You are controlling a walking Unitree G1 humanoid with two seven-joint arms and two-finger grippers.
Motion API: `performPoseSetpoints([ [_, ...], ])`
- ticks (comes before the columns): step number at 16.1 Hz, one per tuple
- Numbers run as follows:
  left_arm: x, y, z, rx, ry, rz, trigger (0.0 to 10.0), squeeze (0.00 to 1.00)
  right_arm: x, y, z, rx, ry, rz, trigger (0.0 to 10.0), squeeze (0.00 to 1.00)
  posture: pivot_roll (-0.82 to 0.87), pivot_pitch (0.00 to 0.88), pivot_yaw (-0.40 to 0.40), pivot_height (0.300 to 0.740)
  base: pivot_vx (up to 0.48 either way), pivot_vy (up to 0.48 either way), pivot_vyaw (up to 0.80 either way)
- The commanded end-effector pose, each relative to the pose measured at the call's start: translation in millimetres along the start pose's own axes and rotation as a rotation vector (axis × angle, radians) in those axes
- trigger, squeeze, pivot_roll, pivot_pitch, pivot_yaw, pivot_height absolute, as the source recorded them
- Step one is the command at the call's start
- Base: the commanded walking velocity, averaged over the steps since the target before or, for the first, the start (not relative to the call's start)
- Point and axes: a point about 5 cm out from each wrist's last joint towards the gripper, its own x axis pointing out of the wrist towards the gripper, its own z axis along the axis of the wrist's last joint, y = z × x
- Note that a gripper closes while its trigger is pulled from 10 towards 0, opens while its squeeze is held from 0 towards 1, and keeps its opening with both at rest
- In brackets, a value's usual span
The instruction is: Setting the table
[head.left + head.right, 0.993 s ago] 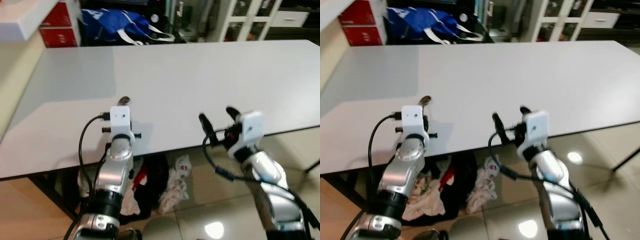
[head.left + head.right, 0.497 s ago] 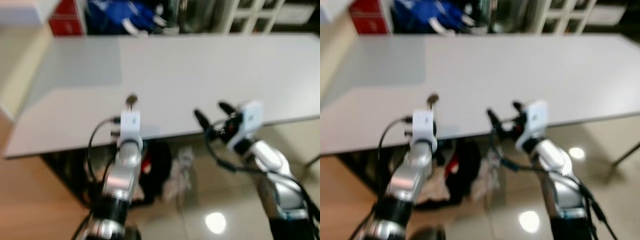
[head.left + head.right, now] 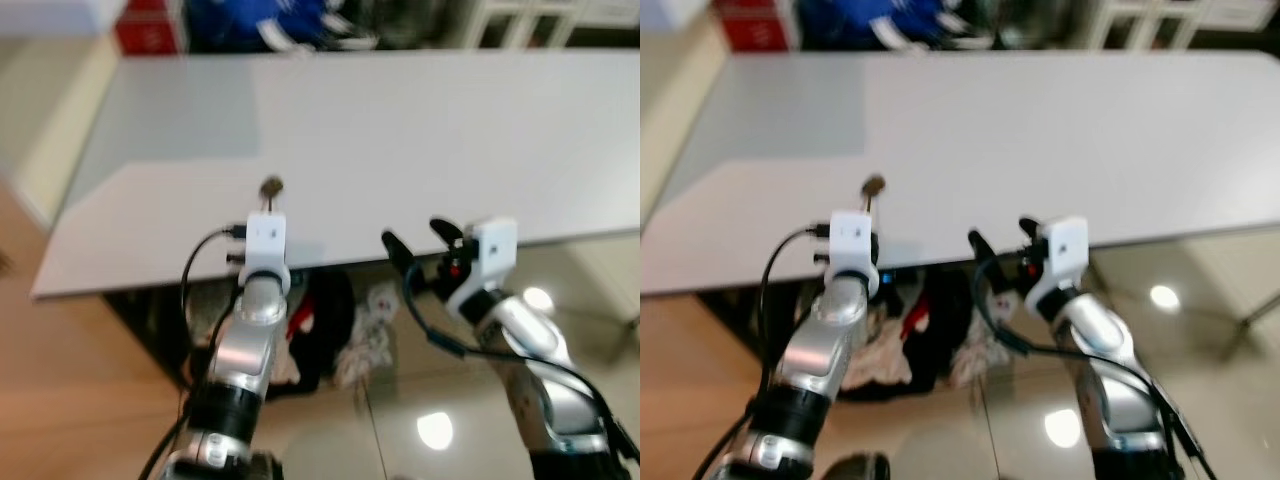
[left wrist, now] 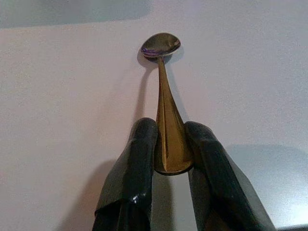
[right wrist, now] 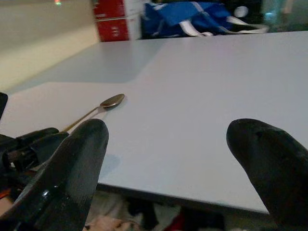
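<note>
Over the table [image 3: 400,130] edge, left end effector [image 4: 166,144] still pinches the spoon [image 4: 163,96], now nearer that edge; right end effector [image 5: 168,159] gapes empty.

Both eye views are blurred by motion. In them, the spoon [image 3: 270,187] appears only as a small dark bowl and a short bit of handle beyond the left tool's white camera housing; the rest of its handle is hidden behind that housing. In the left wrist view, the handle end of the spoon sits between the two fingers [image 4: 133,163], which cover its sides. The worktop [image 3: 420,130] is cut off at the right edge of the eye views. Beyond the worktop's far edge, a blue bag [image 5: 192,19] and red boxes [image 5: 115,19] are cut off by the frame top. Items under the worktop's near edge are too blurred to identify.
</note>
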Motion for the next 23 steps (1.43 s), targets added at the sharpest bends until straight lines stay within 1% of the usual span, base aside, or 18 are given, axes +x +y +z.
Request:
performPoseSetpoints([
  [1,0.3,-2.0,0.3,0.003,0.002,-0.008,10.0,0.0,-2.0,-5.3,1.2,-0.008,0.0,-0.029,10.0,0.0,-0.04,0.045,-0.029,0.74,0.0,0.0,0.0],
  [4,3.4,-0.6,2.9,-0.007,0.005,-0.003,10.0,0.0,-2.1,-3.0,-1.6,-0.003,0.0,-0.032,10.0,0.0,-0.03,0.05,-0.028,0.74,0.0,0.0,0.0],
  [9,8.4,0.5,6.4,-0.024,0.007,0.007,10.0,0.0,-0.8,0.5,-2.7,0.0,-0.001,-0.028,10.0,0.0,-0.04,0.054,-0.024,0.74,0.465,0.0,0.0],
  [15,9.3,0.5,6.0,-0.033,0.006,0.01,10.0,0.0,-0.6,2.0,-5.6,0.006,0.001,-0.025,10.0,0.0,-0.03,0.058,-0.033,0.74,0.48,0.0,0.0],
  [17,8.8,-0.1,5.4,-0.032,0.006,0.007,10.0,0.0,0.2,2.4,-5.1,-0.009,0.003,-0.022,10.0,0.07,-0.03,0.059,-0.035,0.74,0.48,0.0,0.79],
  [18,8.9,-0.1,5.3,-0.03,0.006,0.006,10.0,0.0,0.6,2.7,-5.1,-0.01,0.003,-0.021,10.0,0.07,-0.03,0.06,-0.035,0.74,0.48,0.0,0.79],
  [19,8.6,-3.3,5.6,-0.024,0.004,-0.013,10.0,0.0,2.0,3.0,-6.1,-0.011,0.008,-0.023,10.0,0.01,-0.03,0.059,-0.035,0.74,0.446,0.0,0.0],
  [20,8.5,-5.5,5.8,-0.019,0.004,-0.03,10.0,0.0,2.4,3.1,-6.9,-0.016,0.014,-0.025,10.0,0.0,-0.03,0.059,-0.035,0.74,0.412,-0.24,0.0],
  [21,8.2,-5.7,6.6,-0.03,-0.003,-0.028,10.0,0.0,2.4,3.5,-7.4,-0.018,0.015,-0.025,10.0,0.0,-0.03,0.059,-0.032,0.74,0.0,0.0,0.0],
  [23,8.5,-7.1,7.4,-0.021,-0.005,-0.042,10.0,0.0,2.1,4.2,-8.1,-0.021,0.011,-0.034,10.0,0.0,-0.03,0.056,-0.025,0.74,0.0,0.0,0.0],
])
